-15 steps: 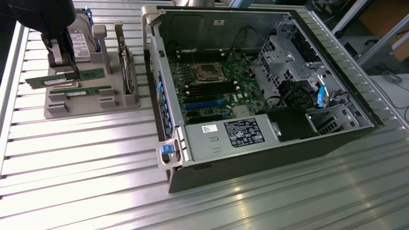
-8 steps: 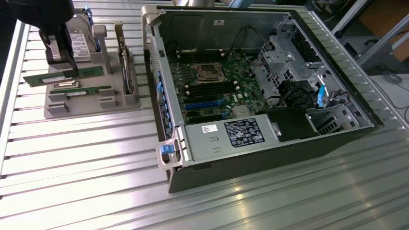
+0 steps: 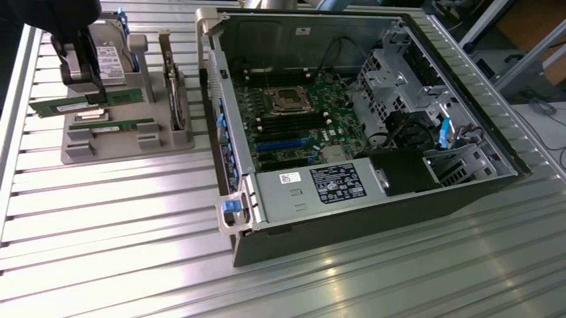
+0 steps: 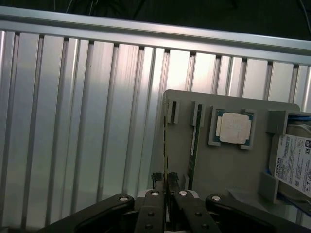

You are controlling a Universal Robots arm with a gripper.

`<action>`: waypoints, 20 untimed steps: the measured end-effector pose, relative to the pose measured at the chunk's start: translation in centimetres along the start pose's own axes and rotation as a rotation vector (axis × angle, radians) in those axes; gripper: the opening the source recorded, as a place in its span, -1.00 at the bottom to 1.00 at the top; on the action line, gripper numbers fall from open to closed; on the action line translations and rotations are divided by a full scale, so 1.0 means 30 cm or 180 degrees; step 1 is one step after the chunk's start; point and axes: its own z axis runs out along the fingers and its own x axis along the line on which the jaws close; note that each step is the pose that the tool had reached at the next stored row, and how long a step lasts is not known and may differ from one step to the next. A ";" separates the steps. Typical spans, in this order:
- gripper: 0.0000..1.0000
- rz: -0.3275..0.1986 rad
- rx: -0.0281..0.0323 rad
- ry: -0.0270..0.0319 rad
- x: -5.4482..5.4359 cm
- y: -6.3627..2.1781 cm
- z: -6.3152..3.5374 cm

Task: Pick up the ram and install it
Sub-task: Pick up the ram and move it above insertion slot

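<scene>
Now the pincer (image 4: 166, 178) is clamped on the ram (image 3: 53, 106) at the gray holder (image 3: 115, 149), which keeps another stick (image 3: 119, 124).

I count | ram sticks: 2, upper ram stick (image 3: 60, 106) and lower ram stick (image 3: 115, 124), left of frame | silver chip (image 4: 234, 128): 1 | hard drive (image 3: 111, 63): 1 | wide card (image 3: 174, 93): 1 | grey tray (image 3: 124, 151): 1 | computer box (image 3: 372, 225): 1

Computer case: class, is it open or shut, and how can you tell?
Open. The computer case has its side off; the motherboard lies exposed inside.
</scene>
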 end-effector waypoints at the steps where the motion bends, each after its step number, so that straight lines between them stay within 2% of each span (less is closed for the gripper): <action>1: -0.73 0.0000 0.0000 0.0001 0.000 0.000 -0.001; 20: -0.73 0.0001 -0.0003 0.0022 0.002 0.002 -0.059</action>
